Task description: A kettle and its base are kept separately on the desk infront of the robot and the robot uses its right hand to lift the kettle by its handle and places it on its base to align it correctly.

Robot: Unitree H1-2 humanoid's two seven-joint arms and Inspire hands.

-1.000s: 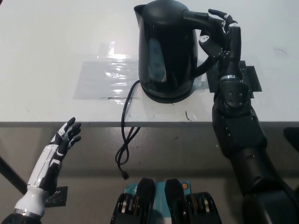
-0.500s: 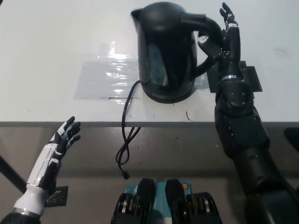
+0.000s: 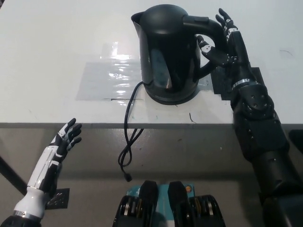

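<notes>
- A black kettle (image 3: 170, 52) stands upright on its round base (image 3: 171, 97) near the middle of the white surface (image 3: 47, 42), its spout turned toward the robot's left and its handle (image 3: 210, 35) toward the right.
- The black right hand (image 3: 226, 42) sits just beside the handle with fingers spread apart, gripping nothing; whether a fingertip touches the handle cannot be told.
- The kettle appears seated on the base, so the placing step looks done and the release is judged to be the step in hand.
- A black cord (image 3: 129, 137) runs from the base over the front edge of the surface and hangs down below it.
- A clear, shiny sheet of tape (image 3: 109, 78) lies flat to the kettle's left; a dark patch (image 3: 246, 80) lies under the right wrist.
- The white left hand (image 3: 66, 139) rests low at the robot's left, below the surface edge, fingers apart and empty.
- The next move likely calls for drawing the right hand clear of the handle without nudging the kettle off its seat.
</notes>
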